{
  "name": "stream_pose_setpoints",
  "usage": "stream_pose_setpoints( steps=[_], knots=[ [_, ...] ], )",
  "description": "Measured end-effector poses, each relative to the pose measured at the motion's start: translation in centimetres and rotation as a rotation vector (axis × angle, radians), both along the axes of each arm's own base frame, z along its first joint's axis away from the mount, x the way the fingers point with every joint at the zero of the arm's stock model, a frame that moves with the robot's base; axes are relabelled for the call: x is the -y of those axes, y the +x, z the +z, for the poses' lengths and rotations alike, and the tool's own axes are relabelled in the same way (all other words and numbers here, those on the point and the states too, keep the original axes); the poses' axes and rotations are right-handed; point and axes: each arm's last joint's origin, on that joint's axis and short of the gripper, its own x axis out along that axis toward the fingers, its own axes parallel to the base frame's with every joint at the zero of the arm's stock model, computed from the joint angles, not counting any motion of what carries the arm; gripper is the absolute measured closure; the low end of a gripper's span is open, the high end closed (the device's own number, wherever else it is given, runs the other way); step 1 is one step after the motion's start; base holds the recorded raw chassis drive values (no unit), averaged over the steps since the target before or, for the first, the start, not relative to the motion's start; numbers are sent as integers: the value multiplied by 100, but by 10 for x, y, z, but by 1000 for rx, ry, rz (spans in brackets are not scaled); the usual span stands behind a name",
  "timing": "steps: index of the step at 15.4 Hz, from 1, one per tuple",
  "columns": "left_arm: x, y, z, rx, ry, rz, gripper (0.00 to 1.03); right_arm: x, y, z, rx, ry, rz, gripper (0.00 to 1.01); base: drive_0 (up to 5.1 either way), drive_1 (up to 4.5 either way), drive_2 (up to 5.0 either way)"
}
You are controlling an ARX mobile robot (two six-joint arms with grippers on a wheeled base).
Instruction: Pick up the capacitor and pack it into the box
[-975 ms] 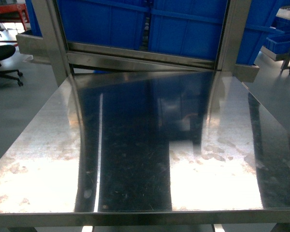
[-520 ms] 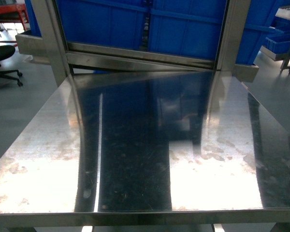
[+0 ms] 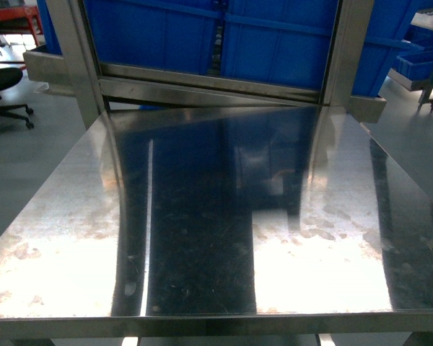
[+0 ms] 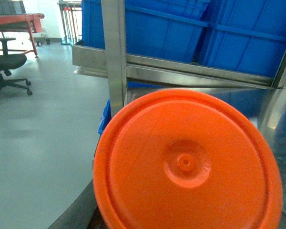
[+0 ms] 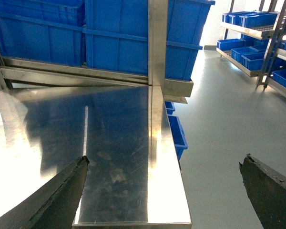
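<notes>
Right claw (image 5: 165, 160) stands wide open over the steel table (image 5: 114, 143), with nothing between its two dark fingers (image 5: 62, 191), which show at 7 and 5 o'clock of its wrist view. Of the left claw only part of a dark finger can be seen. Its wrist view is filled from the centre down to 6 o'clock by an orange-red round face with a raised rim and a small nub in the middle. This is most probably the end of the capacitor (image 4: 186, 164), very close to the lens, but the pictures do not show whether the left claw holds it.

The box is in none of the views. The head view shows only the bare shiny table top, with the blue bins (image 3: 274, 43) behind it at 12 o'clock.

The capacitor looks hard, smooth and rigid, and probably light. Such a surface may slip, and a cylinder can roll once set down. The better hold is across its straight side, not on the round end.
</notes>
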Motion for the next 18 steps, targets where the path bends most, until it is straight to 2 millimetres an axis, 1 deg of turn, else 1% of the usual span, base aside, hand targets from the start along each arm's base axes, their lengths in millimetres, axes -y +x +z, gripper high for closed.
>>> stream_pose_setpoints(
  steps=[8, 18],
  knots=[
    [0, -23, 7, 19, 0, 0, 59, 0, 0, 0, 0, 0, 0, 3, 0, 0, 0],
    [0, -38, 8, 22, 0, 0, 59, 0, 0, 0, 0, 0, 0, 3, 0, 0, 0]
  ],
)
